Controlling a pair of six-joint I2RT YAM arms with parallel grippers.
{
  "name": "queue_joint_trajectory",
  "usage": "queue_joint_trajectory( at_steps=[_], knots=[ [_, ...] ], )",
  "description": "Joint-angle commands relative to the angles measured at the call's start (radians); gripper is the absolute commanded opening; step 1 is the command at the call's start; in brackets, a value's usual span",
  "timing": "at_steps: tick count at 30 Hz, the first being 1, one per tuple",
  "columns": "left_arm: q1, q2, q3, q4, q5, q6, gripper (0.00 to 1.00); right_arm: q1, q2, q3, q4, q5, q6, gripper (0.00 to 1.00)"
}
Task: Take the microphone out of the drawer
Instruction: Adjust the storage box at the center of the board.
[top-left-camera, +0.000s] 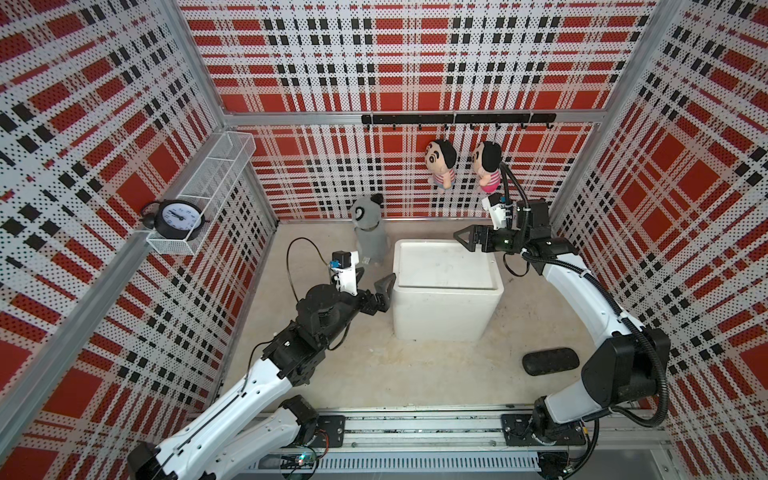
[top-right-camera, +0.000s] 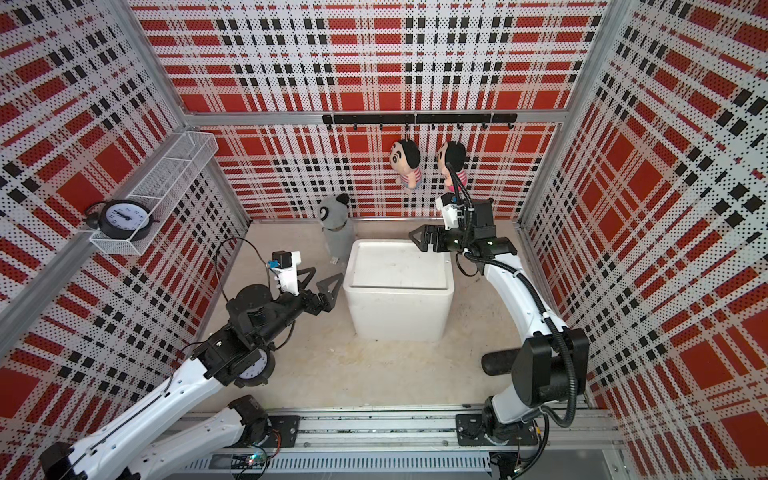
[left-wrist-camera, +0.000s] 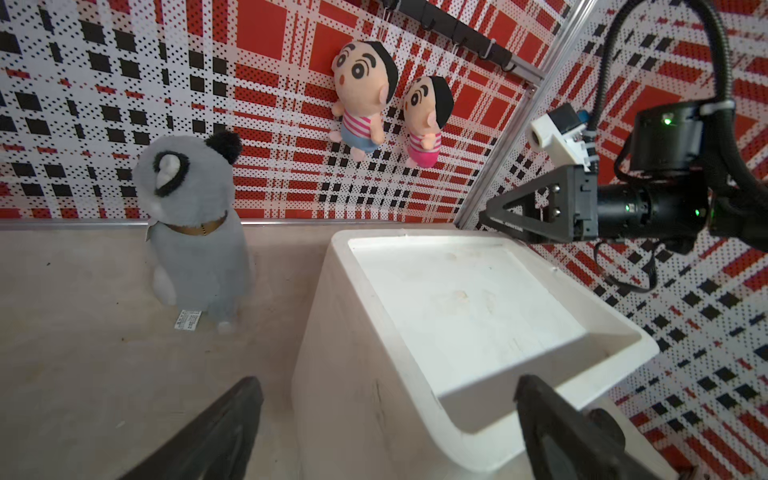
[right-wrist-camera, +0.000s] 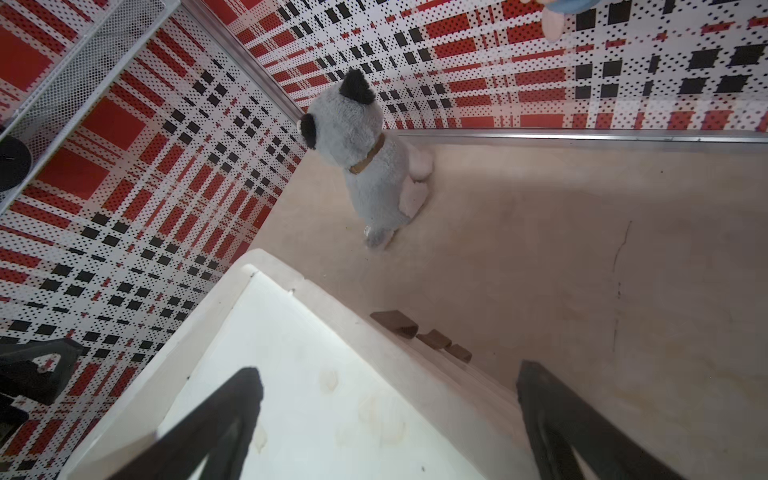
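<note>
**Bimanual cell with plaid walls, at one moment.** A white, square plastic drawer unit (top-left-camera: 444, 320) with a shallow recessed top stands in the middle of the beige table (top-left-camera: 374, 374). Three brown tabs (right-wrist-camera: 395, 324) show on the side of the unit that faces the back wall, and the unit appears closed. The microphone shows in no view, so whether it lies inside cannot be told.

The left gripper (top-right-camera: 320, 280) is level with the unit's upper left edge and just beside it. Its jaws are spread wide and hold nothing. The right gripper (top-left-camera: 463, 237) hangs over the back right corner of the unit's top. Its jaws are likewise released and empty.

A black oblong object (top-left-camera: 550, 361) with rounded ends lies on the table near the right arm; what it is cannot be told. A grey plush animal (top-left-camera: 370, 232) with black ears stands upright by the back wall, to the left of the unit. Two black-haired cloth dolls (top-left-camera: 441, 162) hang from a black hook rail (top-left-camera: 415, 119). A black alarm clock (top-left-camera: 179, 218) sits in a white wire basket (top-left-camera: 220, 166) on the left wall.
</note>
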Motion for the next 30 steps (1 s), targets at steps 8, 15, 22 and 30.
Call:
queue_joint_trajectory(
  at_steps=[8,15,22,30],
  knots=[
    [-0.094,0.049,0.028,-0.177,0.038,0.098,0.98,-0.034,0.064,0.032,-0.024,-0.135,-0.043,1.0],
    [-0.106,0.069,-0.008,-0.109,0.002,0.086,0.98,-0.04,0.095,0.051,-0.051,-0.153,-0.097,1.0],
    [-0.107,0.087,-0.042,-0.065,-0.006,0.076,0.98,-0.074,0.122,0.074,-0.067,-0.127,-0.154,1.0],
    [-0.105,0.103,-0.073,-0.016,-0.074,0.069,0.98,-0.09,0.161,0.071,-0.089,-0.242,-0.206,1.0]
  ],
)
